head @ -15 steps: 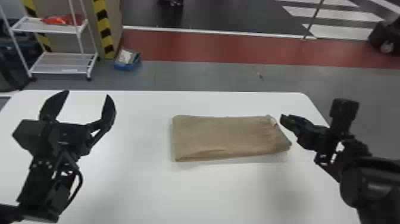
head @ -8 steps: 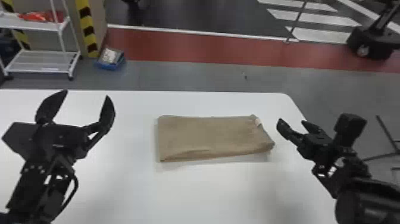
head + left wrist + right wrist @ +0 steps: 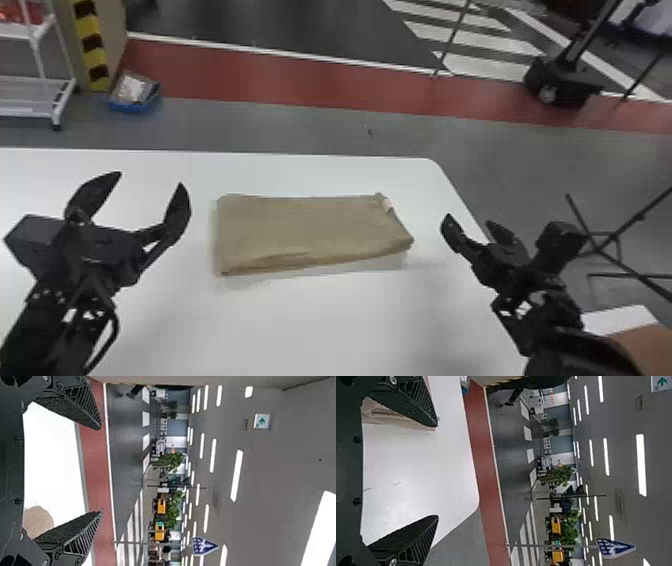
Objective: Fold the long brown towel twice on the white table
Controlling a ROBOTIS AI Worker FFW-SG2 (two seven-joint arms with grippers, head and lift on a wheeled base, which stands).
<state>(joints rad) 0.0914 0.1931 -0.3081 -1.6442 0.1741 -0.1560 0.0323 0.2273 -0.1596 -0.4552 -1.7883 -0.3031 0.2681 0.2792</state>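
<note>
In the head view, my left gripper (image 3: 135, 200) is held open at the left, apart from the brown towel (image 3: 310, 225). The towel lies as a compact layered rectangle on the white table (image 3: 320, 320), a small pale tag at its far right corner. Right of it, my right gripper (image 3: 472, 227) stands open, touching nothing. The left wrist view has my left gripper (image 3: 99, 471) with fingers wide apart and part of the towel (image 3: 37, 522) beyond them. In the right wrist view, my right gripper (image 3: 437, 471) is spread, with the towel (image 3: 383, 414) partly behind one finger.
The table's right edge runs beneath the right gripper. Beyond the table stand a white shelf rack (image 3: 37, 95) and a blue box (image 3: 134, 95) on the floor. Thin black stand legs (image 3: 615, 240) are at the right, near a brown and white object (image 3: 640, 340) at lower right.
The head view has shifted, so the towel and table sit farther left in it. My right gripper has drawn slightly away from the towel's right end. My left gripper remains open; the right has opened wide.
</note>
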